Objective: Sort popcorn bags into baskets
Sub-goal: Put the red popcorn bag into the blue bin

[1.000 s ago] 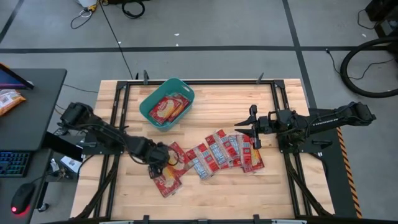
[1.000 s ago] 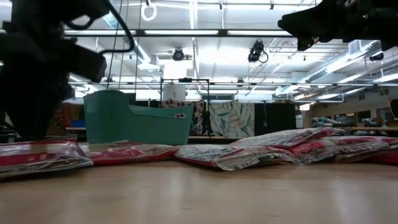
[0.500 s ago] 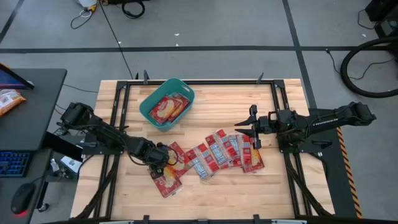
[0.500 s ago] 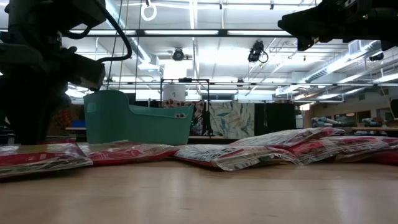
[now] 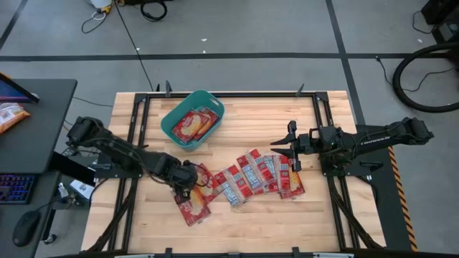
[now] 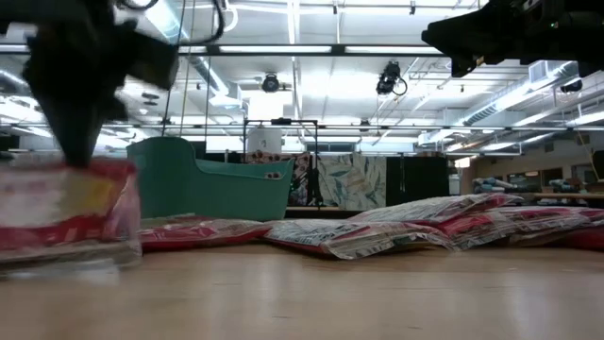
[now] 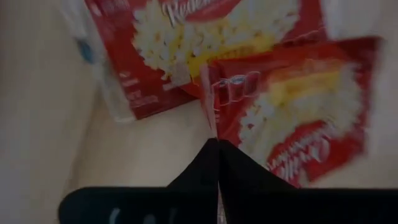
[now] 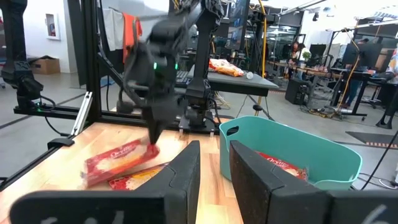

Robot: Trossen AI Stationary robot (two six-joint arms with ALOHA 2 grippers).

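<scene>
Wooden worktop (image 5: 251, 222) is spread with a row of popcorn bags (image 5: 254, 174). Teal basket (image 5: 172, 126), holding several bags, is set toward the far side. Left end effector (image 5: 188, 183) is clamped on one popcorn bag (image 6: 66, 203), raised off the worktop. Right end effector (image 5: 292, 152) is held above the row's end, fingers apart.

Upper flat red popcorn packet (image 7: 186, 56), left wrist view: we read white script cut off by the picture's edge, roughly "Reden"; the rest is out of view.
Lower flat red popcorn packet (image 7: 298, 112), pinched at its edge, left wrist view: we make out white script starting "Orville", blurred beyond that.
Red packet (image 8: 118, 158) hanging above the table, right wrist view: we see a white script word, "Orville".
Other packets, teal plastic tub (image 5: 192, 118), dark arms: we find no print we can read.
</scene>
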